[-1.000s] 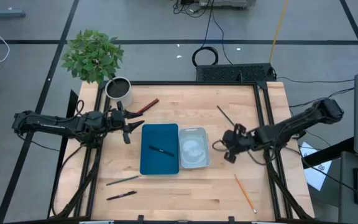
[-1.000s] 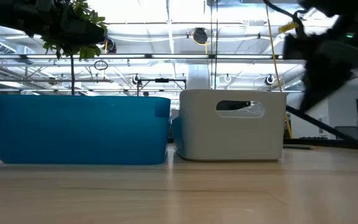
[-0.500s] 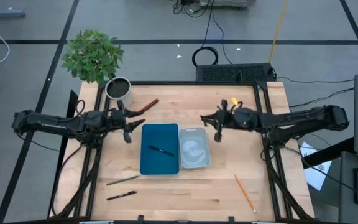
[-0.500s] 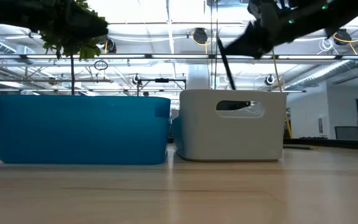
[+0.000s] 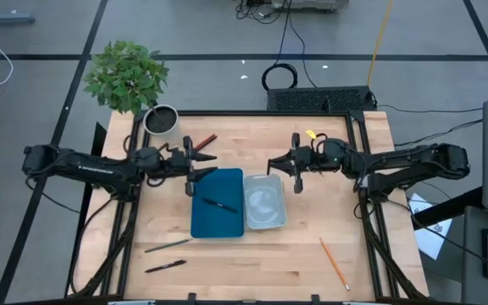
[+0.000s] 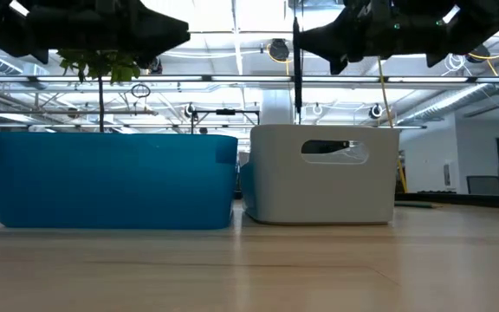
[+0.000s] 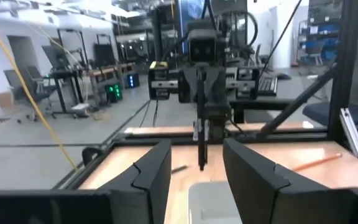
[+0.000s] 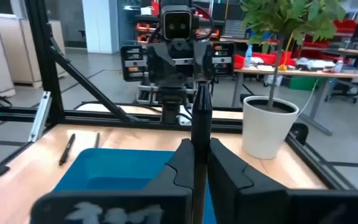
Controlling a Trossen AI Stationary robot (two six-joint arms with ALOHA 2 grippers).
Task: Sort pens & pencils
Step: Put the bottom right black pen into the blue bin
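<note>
Pale wooden tabletop (image 5: 252, 254) seen from above: the right gripper (image 5: 296, 163) clenched a slim dark pen (image 5: 296, 161) beside the white bin (image 5: 263, 202). Level view: it hung upright (image 6: 297, 61) below those fingers. Left wrist: the left gripper (image 7: 194, 177) stood released, empty.

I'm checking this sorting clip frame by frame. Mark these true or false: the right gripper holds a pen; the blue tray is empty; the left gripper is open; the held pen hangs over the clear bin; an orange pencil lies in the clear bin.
1. The right gripper holds a pen. True.
2. The blue tray is empty. False: a pen lies in it.
3. The left gripper is open. True, and it holds nothing.
4. The pen hangs over the clear bin. True, above its far edge.
5. An orange pencil lies in the clear bin. False: it lies on the table.
</note>
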